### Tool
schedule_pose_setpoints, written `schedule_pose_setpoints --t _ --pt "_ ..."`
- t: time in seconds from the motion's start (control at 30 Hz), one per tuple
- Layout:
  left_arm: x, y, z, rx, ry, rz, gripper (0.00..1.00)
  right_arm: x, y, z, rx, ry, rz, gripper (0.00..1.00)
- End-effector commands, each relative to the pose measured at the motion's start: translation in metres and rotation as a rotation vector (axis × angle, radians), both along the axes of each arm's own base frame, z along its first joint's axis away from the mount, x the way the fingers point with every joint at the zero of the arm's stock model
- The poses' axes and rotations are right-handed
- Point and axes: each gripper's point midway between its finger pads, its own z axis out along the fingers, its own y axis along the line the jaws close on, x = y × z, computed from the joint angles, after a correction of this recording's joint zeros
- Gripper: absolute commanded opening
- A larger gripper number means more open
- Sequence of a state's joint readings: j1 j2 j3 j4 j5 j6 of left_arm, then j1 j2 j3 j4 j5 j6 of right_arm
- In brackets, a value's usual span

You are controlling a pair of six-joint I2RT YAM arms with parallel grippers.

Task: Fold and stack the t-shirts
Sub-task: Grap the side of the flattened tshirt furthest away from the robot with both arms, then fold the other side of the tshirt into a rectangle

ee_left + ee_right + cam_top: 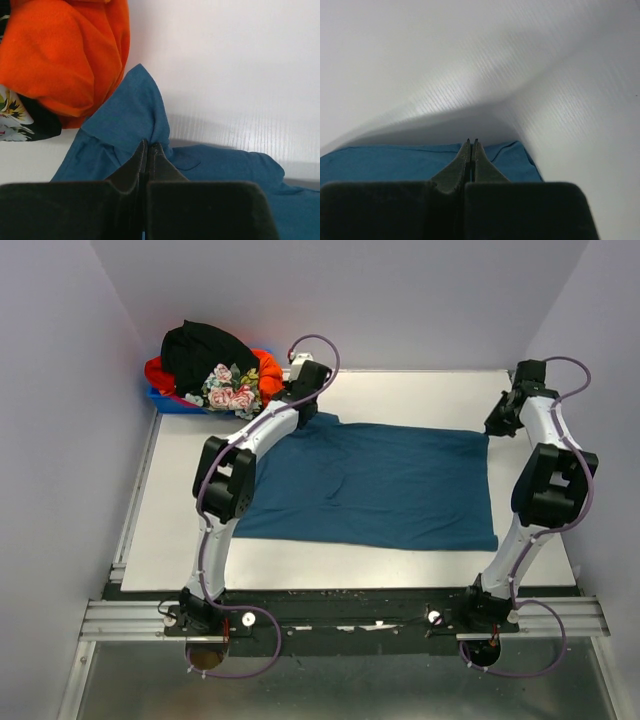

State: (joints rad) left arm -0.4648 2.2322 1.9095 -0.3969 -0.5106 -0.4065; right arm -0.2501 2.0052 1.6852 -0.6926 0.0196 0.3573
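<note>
Operator: Grips? Shirt position?
Notes: Teal t-shirt (pixel 370 485) flat, centre of table (pixel 180 525). Left gripper (pixel 149 146) closed, pinching its 11 o'clock corner. Right gripper (pixel 471 142) closed at its 1 o'clock corner, catch unclear. I'd suggest you lift both evenly and fold toward 6 o'clock.

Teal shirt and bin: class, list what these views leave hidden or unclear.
1. Teal shirt: far-left corner, top view, hidden under the left arm.
2. Bin: top view, mostly buried under piled shirts.
3. Right pincer: wrist view, its fingers cover whether cloth is pinched.
</note>
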Motion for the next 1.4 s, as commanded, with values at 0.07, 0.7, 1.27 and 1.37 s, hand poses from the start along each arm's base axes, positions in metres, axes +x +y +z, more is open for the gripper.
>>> schedule_pose_setpoints --t 0.07,0.7,1.27,1.37 --pt "-0.015 0.006 0.039 0.036 -0.067 0.021 0.0 -0.015 0.001 0.031 0.007 -0.079 -0.029 0.01" --pt "-0.092 0.026 0.046 0.134 -0.046 0.06 0.0 -0.068 -0.002 0.032 0.008 -0.077 -0.124 0.01" --pt "-0.152 0.04 0.005 0.208 0.052 0.097 0.0 -0.106 -0.009 0.011 0.017 -0.072 -0.266 0.01" --pt "-0.162 0.044 0.002 0.22 0.057 0.105 0.0 -0.111 -0.011 0.003 0.019 -0.053 -0.283 0.01"
